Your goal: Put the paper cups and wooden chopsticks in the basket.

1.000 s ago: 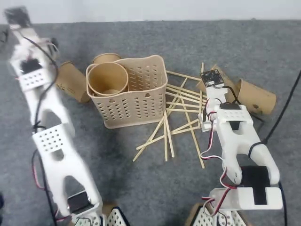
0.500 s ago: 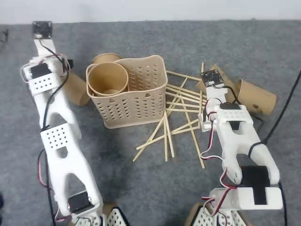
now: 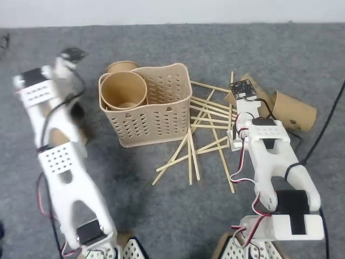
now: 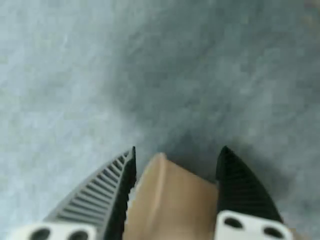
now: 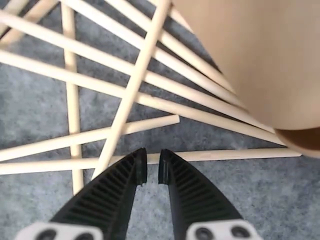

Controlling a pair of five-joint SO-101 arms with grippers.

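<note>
The left jaws pinch a smooth tan paper cup (image 4: pixel 172 200) by its sides, above the grey carpeted table (image 4: pixel 75 75). The right jaws, nearly pressed together and empty, hang just over pale wooden chopsticks (image 5: pixel 125 90). Since half a second ago the left arm has swung back, taking that cup from beside the beige perforated plastic basket (image 3: pixel 161 108).

Chopsticks (image 3: pixel 205 112) litter the carpet (image 3: pixel 161 216) right of the basket (image 3: pixel 161 116) (a cup (image 3: pixel 129 86) takes half its mouth, the rest open).
</note>
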